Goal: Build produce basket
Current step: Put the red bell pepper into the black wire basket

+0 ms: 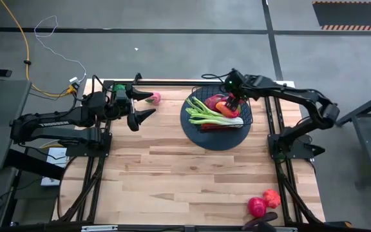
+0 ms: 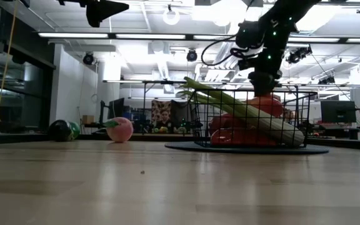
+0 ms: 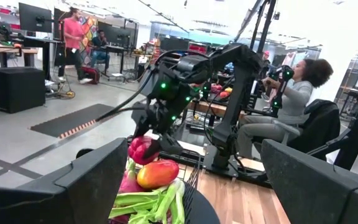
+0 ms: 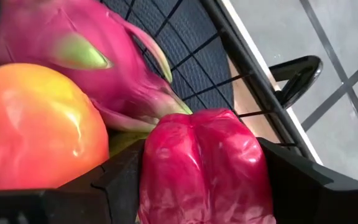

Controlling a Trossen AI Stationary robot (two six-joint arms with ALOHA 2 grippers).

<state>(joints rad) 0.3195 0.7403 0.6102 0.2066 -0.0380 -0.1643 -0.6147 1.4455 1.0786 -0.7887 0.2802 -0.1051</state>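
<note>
- Your right gripper (image 1: 232, 103) sits over the basket (image 1: 195, 122) in the upper middle of the high view, reaching in from the right side of the frame.
- In the right wrist view its two dark fingers (image 4: 126, 180) stand partly apart with a red pepper (image 4: 204, 168) clamped between them; the pepper fills the gap from one finger to the other.
- Just beside that pepper you see a pink dragon fruit (image 4: 86, 56) and an orange-yellow round piece (image 4: 33, 124), the dragon fruit lying nearer the mesh wall.
- The basket rests on its dark round base at the upper centre of the table (image 1: 172, 174); long pale green celery (image 1: 214, 116) lies across it, its leafy end sticking out over the rim at the left in the low view.
- Your left gripper (image 1: 143, 106) hangs in the upper left of the high view, well apart from the basket, its fingers spread wide and holding nothing.
- A pink round fruit (image 1: 154, 98) lies on the table just beside the left gripper's upper finger.
- Two more pieces, red fruit (image 1: 257, 206) and an orange one (image 1: 272, 198), lie at the lower right edge of the table, well apart from the basket.
- A seated person (image 3: 294, 102) shows beyond the table in the left wrist view.
</note>
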